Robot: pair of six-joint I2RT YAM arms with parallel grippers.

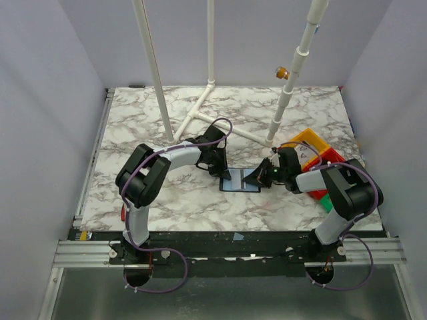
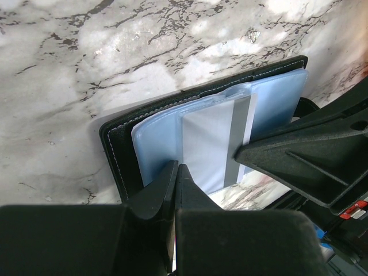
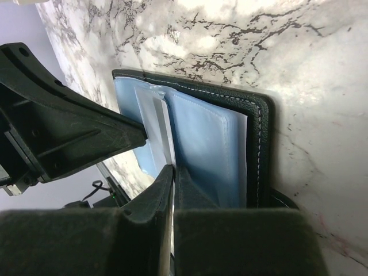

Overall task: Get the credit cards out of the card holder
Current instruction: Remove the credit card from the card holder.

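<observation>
Open card holder [image 1: 240, 180] flat on the marble tabletop [image 1: 153, 113], a little right of centre, between the two arm ends. Black stitched cover underneath, bluish clear sleeves facing up.

From above: left fingers [image 1: 218, 167] at the holder's far-left corner, right fingers [image 1: 262, 176] over its right half. Too small in this view to tell touching from just above. Behind the right arm, red, yellow and green bins [image 1: 313, 143], partly hidden by the arm. Further back, a white pipe frame [image 1: 200, 110] standing on the tabletop.

From the left wrist: left fingers [image 2: 176, 172] pressed together with no gap, tips down at the near edge of the bluish sleeves. Impossible to see whether a sleeve edge is caught between them. One pale grey-white card [image 2: 208, 150] lying among the sleeves, with a darker grey strip along its right side and its near end cut off by the finger tips. Right fingers [image 2: 244, 154] reaching in from the right, tip against that grey strip, the rest of the holder's right half partly hidden behind them.

From the right wrist: right fingers [image 3: 171, 175] closed as well, tips at the edge of a pale sheet beside the holder's fold. Card or sleeve, not to be told, nor whether it is pinched. Left fingers [image 3: 135, 133] covering the holder's far side. Number of cards within the layered sleeves unreadable.
</observation>
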